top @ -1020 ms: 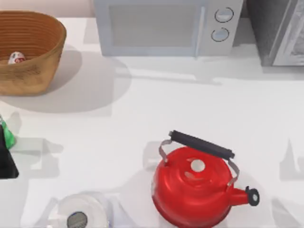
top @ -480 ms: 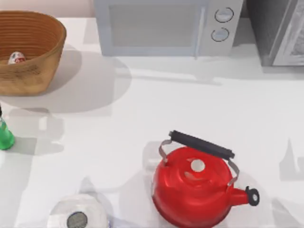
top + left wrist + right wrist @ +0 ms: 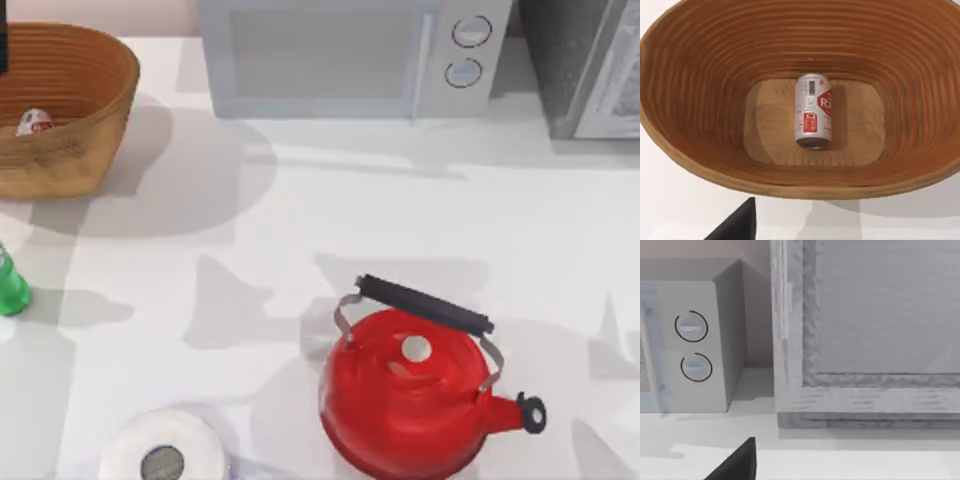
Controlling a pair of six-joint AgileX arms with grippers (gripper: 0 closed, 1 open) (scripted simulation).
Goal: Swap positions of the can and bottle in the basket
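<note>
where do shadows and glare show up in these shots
Top view: a broad soft shadow spreads right of the basket, and pale highlights glint on the red kettle. Left wrist view: the can casts a faint shadow on the basket floor.

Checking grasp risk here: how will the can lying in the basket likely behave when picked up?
The can lies on its side on the basket's flat floor, so a nudge would probably roll it. Its smooth round wall may slip between fingers. It looks small, likely light.
</note>
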